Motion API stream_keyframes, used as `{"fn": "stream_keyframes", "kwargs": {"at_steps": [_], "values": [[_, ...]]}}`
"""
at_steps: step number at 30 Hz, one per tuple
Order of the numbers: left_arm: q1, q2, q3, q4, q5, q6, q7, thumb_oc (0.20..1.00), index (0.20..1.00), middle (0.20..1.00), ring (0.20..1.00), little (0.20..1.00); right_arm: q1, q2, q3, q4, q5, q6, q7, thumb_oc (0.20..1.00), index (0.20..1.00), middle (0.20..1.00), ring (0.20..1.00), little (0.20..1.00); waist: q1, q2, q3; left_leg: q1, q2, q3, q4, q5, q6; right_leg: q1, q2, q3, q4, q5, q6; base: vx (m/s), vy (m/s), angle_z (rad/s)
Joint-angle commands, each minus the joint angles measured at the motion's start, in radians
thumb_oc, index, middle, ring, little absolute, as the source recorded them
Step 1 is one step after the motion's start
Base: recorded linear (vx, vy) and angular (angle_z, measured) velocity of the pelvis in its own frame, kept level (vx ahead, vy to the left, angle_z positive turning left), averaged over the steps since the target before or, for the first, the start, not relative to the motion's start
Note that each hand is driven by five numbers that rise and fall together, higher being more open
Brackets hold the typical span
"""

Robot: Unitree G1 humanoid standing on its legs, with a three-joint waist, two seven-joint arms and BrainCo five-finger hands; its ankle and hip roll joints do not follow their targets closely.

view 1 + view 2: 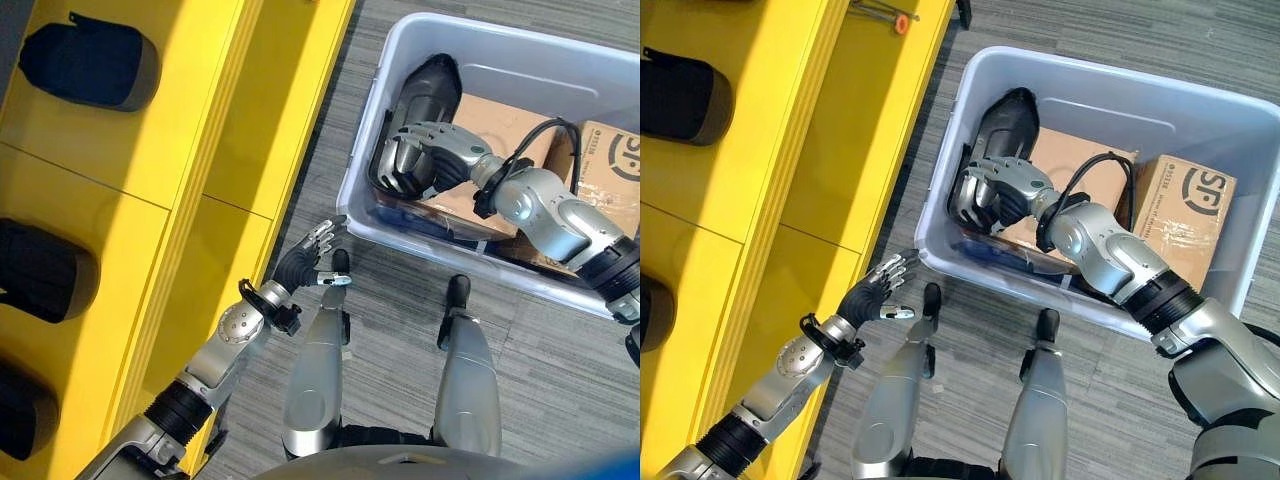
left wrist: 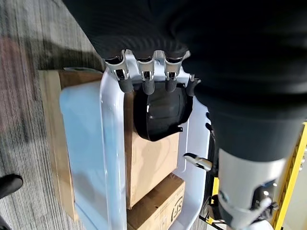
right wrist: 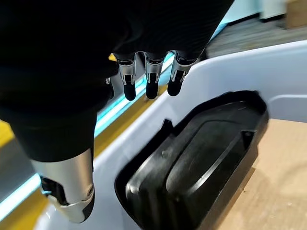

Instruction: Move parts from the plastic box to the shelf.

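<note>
A black moulded part [image 1: 432,82] leans in the left end of the pale plastic box [image 1: 480,55], resting against a brown carton. My right hand [image 1: 412,157] hovers over the part's lower half; in the right wrist view its fingers [image 3: 146,79] hang relaxed just above the part [image 3: 201,163], not closed round it. My left hand [image 1: 310,250] is open in the air beside the box's near left corner, between the box and the yellow shelf [image 1: 200,120]. The left wrist view looks past its fingers [image 2: 144,79] at the same part [image 2: 160,112].
Three black parts [image 1: 90,65] [image 1: 40,270] [image 1: 20,410] lie on the shelf's left side. Inside the box sit two brown cartons [image 1: 1185,215]. Grey floor lies between shelf and box.
</note>
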Motion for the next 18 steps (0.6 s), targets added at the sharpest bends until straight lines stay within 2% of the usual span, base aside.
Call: {"fn": "stream_keyframes", "kwargs": {"at_steps": [1, 3, 6, 10, 13, 14, 16, 18], "values": [[0.045, 0.029, 0.037, -0.069, -0.010, -0.070, -0.050, 1.000, 1.000, 1.000, 1.000, 1.000, -0.156, -0.040, 0.103, 0.029, -0.088, -0.023, -0.017, 1.000, 1.000, 1.000, 1.000, 1.000, 0.001, -0.007, -0.013, -0.044, -0.042, 0.031, 0.068, -0.116, 0.055, 0.025, 0.048, 0.031, 0.020, -0.077, -0.075, 0.01, -0.013, 0.14], [0.058, 0.032, 0.039, -0.074, -0.019, -0.049, -0.042, 1.000, 1.000, 1.000, 1.000, 1.000, -0.151, -0.056, 0.121, 0.050, -0.090, -0.002, -0.021, 1.000, 1.000, 1.000, 1.000, 1.000, 0.005, -0.005, -0.013, -0.048, -0.047, 0.023, 0.072, -0.118, 0.055, 0.027, 0.044, 0.030, 0.034, -0.089, -0.075, 0.04, -0.010, 0.15], [0.052, 0.042, 0.037, -0.050, -0.016, -0.064, -0.045, 1.000, 1.000, 1.000, 1.000, 1.000, -0.191, -0.076, 0.189, 0.160, -0.063, 0.007, -0.036, 1.000, 1.000, 1.000, 1.000, 1.000, 0.019, -0.006, -0.013, -0.065, -0.045, 0.018, 0.068, -0.110, 0.056, 0.023, 0.043, 0.026, 0.034, -0.087, -0.070, 0.02, -0.027, 0.16], [0.055, 0.050, 0.048, -0.044, -0.014, -0.065, -0.047, 1.000, 1.000, 1.000, 1.000, 1.000, -0.211, -0.078, 0.220, 0.227, -0.054, 0.070, 0.038, 1.000, 1.000, 1.000, 1.000, 1.000, 0.029, -0.011, -0.013, -0.072, -0.045, 0.019, 0.068, -0.110, 0.058, 0.028, 0.041, 0.019, 0.025, -0.086, -0.067, 0.01, -0.036, 0.08], [0.058, 0.051, 0.047, -0.044, -0.014, -0.065, -0.047, 1.000, 1.000, 1.000, 1.000, 1.000, -0.208, -0.077, 0.221, 0.227, -0.054, 0.070, 0.038, 1.000, 1.000, 1.000, 1.000, 1.000, 0.027, -0.012, -0.013, -0.067, -0.047, 0.020, 0.069, -0.114, 0.058, 0.032, 0.039, 0.019, 0.027, -0.091, -0.067, 0.01, -0.023, 0.00], [0.055, 0.052, 0.060, -0.045, -0.004, -0.050, -0.057, 1.000, 1.000, 1.000, 1.000, 1.000, -0.212, -0.049, 0.228, 0.341, -0.090, 0.193, 0.166, 1.000, 1.000, 1.000, 1.000, 1.000, 0.041, -0.015, -0.013, -0.075, -0.044, 0.022, 0.075, -0.115, 0.060, 0.038, 0.040, 0.014, 0.019, -0.090, -0.065, 0.01, -0.081, -0.01], [0.060, 0.051, 0.076, -0.061, 0.002, -0.030, -0.068, 1.000, 1.000, 1.000, 1.000, 1.000, -0.202, -0.029, 0.222, 0.415, -0.100, 0.229, 0.218, 1.000, 1.000, 1.000, 1.000, 1.000, 0.046, -0.018, -0.013, -0.077, -0.040, 0.024, 0.076, -0.115, 0.061, 0.049, 0.044, 0.012, 0.009, -0.089, -0.065, 0.01, -0.084, -0.04], [0.063, 0.052, 0.082, -0.072, 0.006, -0.017, -0.073, 1.000, 1.000, 1.000, 1.000, 1.000, -0.202, -0.026, 0.215, 0.436, -0.078, 0.207, 0.218, 1.000, 1.000, 1.000, 1.000, 1.000, 0.048, -0.019, -0.013, -0.075, -0.037, 0.025, 0.075, -0.115, 0.061, 0.056, 0.046, 0.011, 0.003, -0.087, -0.064, 0.01, -0.042, 0.01]]}}
